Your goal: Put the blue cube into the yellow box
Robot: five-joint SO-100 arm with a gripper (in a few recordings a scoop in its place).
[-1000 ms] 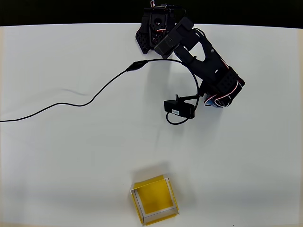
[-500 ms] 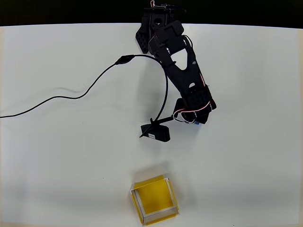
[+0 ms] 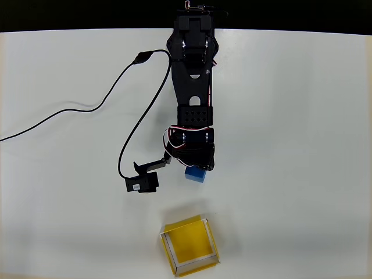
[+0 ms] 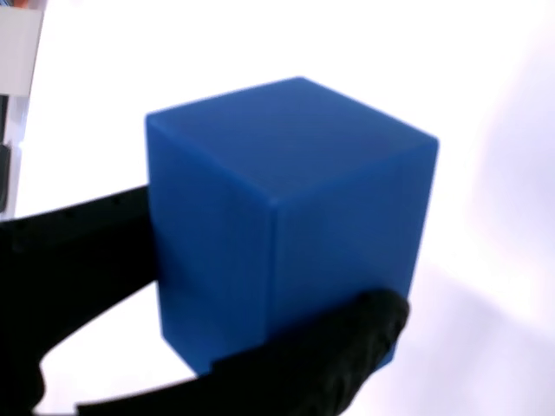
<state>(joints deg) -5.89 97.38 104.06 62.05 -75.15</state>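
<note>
One black arm (image 3: 195,87) reaches down the middle of the white tabletop (image 3: 302,145) when I look from above. Its fingers (image 3: 196,168) pinch the blue cube (image 3: 196,174), which peeks out just below the end of the arm. I cannot tell from above if the cube is touching the tabletop or is lifted off it.

From the wrist camera I see the blue cube (image 4: 286,217) big and close, and a bit tilted. One black finger (image 4: 78,251) presses on its left side. Another dark finger tip (image 4: 347,347) presses on its lower right side.

I see the yellow box (image 3: 189,244) near the bottom edge, below the cube and well apart from it. Its open top faces up and I see its yellow floor.

A small black camera (image 3: 143,183) hangs just left of the cube on a thin black cable (image 3: 87,110) that runs off to the left
</note>
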